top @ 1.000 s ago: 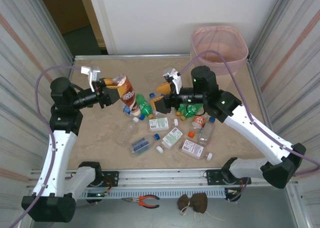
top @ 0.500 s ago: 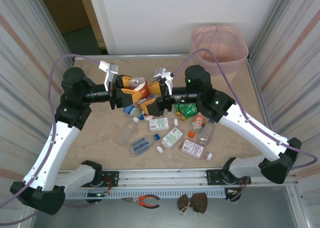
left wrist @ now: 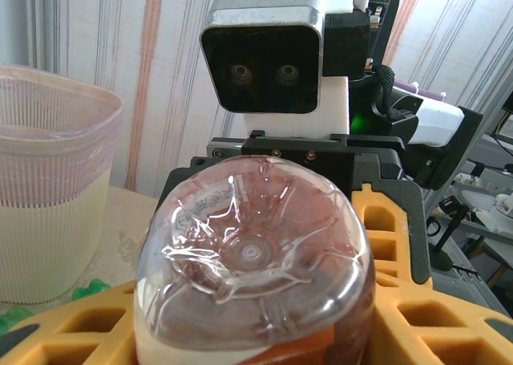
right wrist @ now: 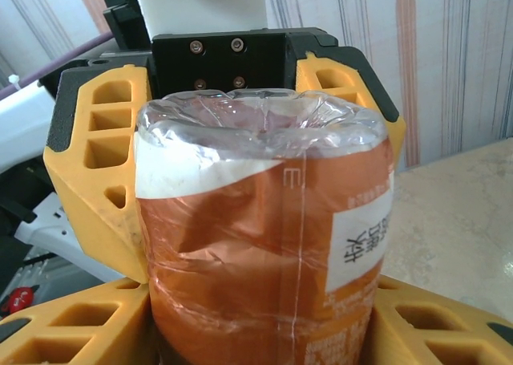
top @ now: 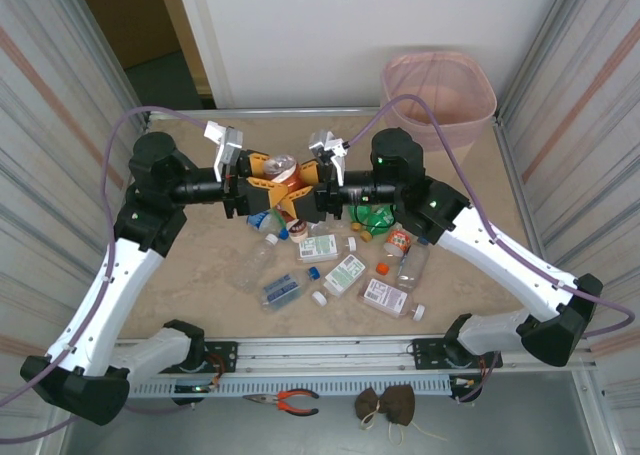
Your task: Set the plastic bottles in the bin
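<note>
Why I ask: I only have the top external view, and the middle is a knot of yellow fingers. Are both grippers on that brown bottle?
Observer: Yes. In the right wrist view the right gripper has its fingers against both sides of the brown-labelled bottle. The left gripper flanks it higher up.
Operator: Is the bottle getting crushed?
Observer: Its wall is creased and dented under the label in the right wrist view.
Operator: Which end is up?
Observer: The left wrist view shows the clear moulded base on top.
</note>
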Action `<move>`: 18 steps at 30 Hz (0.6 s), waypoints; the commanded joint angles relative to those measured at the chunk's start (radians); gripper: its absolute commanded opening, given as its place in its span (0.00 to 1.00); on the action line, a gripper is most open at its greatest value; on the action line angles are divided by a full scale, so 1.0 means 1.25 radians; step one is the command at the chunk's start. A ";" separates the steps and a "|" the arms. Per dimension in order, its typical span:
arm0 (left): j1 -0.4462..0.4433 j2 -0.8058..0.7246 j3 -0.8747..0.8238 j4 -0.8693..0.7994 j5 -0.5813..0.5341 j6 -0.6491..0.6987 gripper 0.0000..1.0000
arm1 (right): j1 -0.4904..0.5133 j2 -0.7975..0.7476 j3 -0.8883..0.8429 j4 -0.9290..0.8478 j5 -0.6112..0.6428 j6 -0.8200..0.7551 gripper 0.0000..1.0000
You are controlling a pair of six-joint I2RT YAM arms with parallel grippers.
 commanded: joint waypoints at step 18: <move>-0.004 -0.107 -0.035 -0.059 -0.174 0.055 0.79 | -0.103 -0.042 0.038 -0.088 0.099 -0.008 0.53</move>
